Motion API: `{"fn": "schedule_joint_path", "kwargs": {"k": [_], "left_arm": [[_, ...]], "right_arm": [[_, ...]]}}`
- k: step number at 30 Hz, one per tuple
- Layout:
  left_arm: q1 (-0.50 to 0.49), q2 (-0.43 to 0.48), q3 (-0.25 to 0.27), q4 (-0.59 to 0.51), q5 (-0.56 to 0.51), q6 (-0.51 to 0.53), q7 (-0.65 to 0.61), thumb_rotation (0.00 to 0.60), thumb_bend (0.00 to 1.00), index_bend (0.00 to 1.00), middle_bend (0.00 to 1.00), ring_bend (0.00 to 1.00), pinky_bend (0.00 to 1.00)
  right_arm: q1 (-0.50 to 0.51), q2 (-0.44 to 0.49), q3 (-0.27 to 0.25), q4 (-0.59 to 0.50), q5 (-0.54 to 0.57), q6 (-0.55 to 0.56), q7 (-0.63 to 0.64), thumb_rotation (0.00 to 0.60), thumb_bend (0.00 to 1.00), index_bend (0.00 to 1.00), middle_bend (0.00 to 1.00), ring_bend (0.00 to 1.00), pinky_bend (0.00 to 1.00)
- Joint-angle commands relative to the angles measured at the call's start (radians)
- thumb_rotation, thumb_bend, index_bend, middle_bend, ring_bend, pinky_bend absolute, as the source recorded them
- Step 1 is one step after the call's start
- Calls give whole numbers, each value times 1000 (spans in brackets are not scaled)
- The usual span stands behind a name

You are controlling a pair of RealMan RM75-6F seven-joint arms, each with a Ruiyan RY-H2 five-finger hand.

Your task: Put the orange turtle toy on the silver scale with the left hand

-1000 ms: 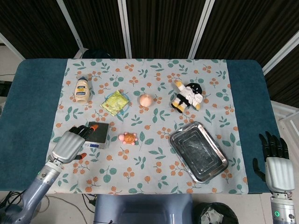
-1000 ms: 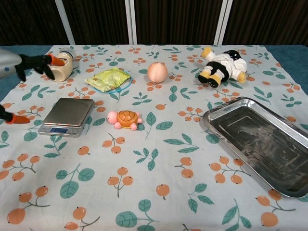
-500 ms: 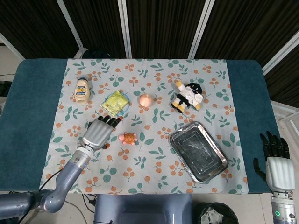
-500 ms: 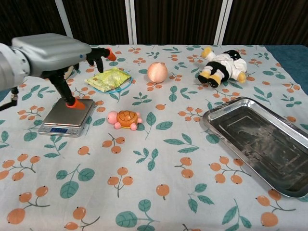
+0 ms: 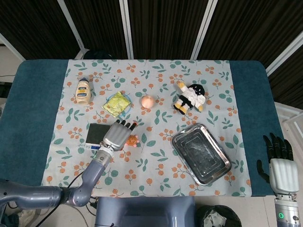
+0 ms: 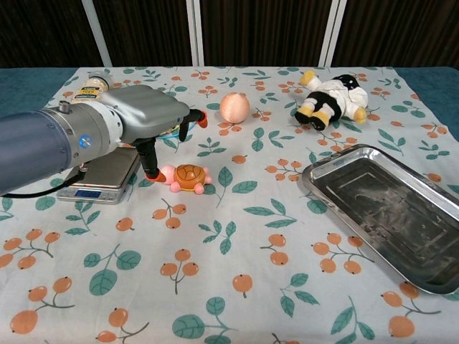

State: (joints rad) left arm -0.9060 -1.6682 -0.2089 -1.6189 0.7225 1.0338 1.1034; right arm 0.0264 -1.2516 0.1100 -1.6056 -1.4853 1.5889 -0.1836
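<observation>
- Nearest us, our right hand (image 5: 283, 169), grey-backed with black fingers, sits at the table's near right corner with its fingers apart and nothing in them; it has no part in this job.
- A little further in, our left hand (image 6: 147, 118), silver-shelled with orange fingertips, hovers over the left end of the small orange turtle toy with pink limbs (image 6: 186, 177). Its fingers are spread; one orange tip hangs just beside the toy's head, but we cannot tell whether it touches. Nothing is pinched yet.
- The turtle toy lies on the leaf-and-berry patterned tablecloth (image 6: 237, 236), just right of the flat silver scale with a blue display (image 6: 90, 188), whose platform is bare in the head view.
- So we judge the task barely begun: the reach looks nearly made, while grasping, lifting, carrying left and setting down all remain.
- Beyond lie the shallow steel tray (image 6: 387, 208) to the right and the peach-coloured ball (image 6: 234, 107) further back.
</observation>
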Motion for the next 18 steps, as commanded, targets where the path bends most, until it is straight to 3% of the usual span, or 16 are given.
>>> {"fn": "schedule_joint_path", "kwargs": {"k": [1,18], "left_arm": [[-27,-38,18,52,-4,-14,5,600,165,172,327,242,330],[-59,-111,81,187,95,-40,-62,600,284,250,492,363,433]], "right_arm": [[0,0,1,0,1,-1,0,600,527,0,0,13,0],[2,1,1,3,4,-5,5,600,527,0,0,14,0]]}}
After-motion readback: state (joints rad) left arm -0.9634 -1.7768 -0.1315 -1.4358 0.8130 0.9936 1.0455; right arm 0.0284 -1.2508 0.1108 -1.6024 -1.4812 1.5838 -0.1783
